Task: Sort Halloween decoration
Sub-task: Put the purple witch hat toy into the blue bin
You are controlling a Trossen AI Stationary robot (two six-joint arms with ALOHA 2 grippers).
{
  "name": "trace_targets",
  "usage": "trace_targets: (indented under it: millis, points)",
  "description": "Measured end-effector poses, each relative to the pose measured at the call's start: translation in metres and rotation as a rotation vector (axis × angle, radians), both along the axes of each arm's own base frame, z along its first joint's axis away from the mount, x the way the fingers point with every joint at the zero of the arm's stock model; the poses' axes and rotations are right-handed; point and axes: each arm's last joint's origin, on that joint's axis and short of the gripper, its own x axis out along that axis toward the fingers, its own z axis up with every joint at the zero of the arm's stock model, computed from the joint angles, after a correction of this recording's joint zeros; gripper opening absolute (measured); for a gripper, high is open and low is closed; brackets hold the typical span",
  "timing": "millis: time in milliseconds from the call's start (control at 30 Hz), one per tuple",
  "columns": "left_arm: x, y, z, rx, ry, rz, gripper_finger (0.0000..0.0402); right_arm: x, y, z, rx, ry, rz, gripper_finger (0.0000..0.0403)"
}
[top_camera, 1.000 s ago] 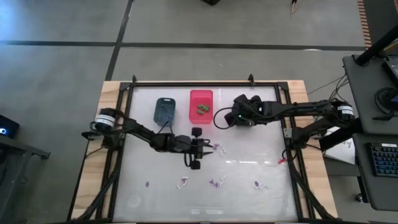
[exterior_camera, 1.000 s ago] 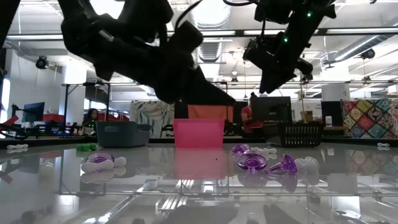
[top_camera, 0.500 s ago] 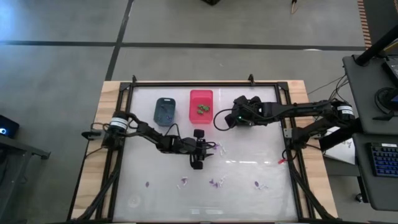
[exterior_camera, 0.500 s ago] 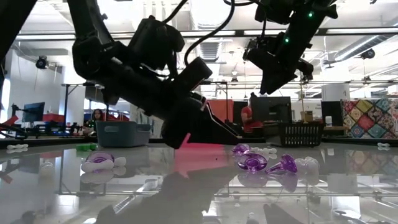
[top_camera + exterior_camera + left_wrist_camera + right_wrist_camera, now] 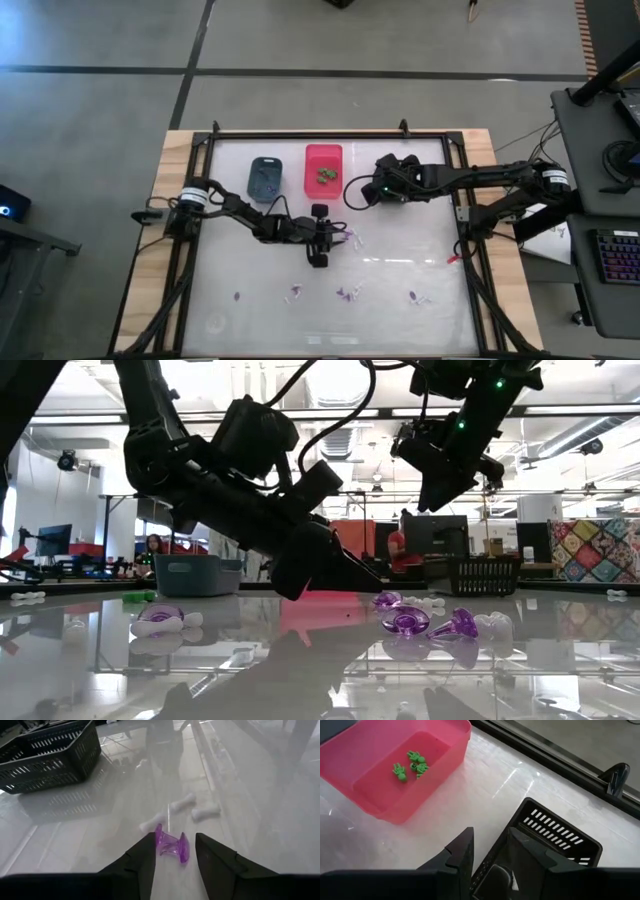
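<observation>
Green trinkets (image 5: 410, 765) sit in pink bin (image 5: 440, 735); blue-grey bin's (image 5: 265, 178) contents unclear.

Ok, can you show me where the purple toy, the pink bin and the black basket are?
purple toy (image 5: 170, 845), left wrist view, on its narrow middle.
pink bin (image 5: 437, 767), right wrist view, on its side wall.
black basket (image 5: 55, 757), left wrist view, on its slotted side.

Grey floor (image 5: 100, 40) is stretching around the table; ceiling lights (image 5: 345, 395) are shining over desks with monitors (image 5: 52, 540), and a patchwork quilt (image 5: 595, 550) is hanging nearby.
</observation>
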Motion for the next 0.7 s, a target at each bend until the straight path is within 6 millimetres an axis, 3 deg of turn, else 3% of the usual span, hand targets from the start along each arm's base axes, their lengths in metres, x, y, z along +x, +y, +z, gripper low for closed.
trace_targets:
  millis: [700]
  points:
    - [0.0010, -0.0007, -0.0047, -0.041, -0.017, -0.005, 0.0103, 0.0000, 0.0000, -0.0001, 0.000, 0.000, 0.000, 0.0102]
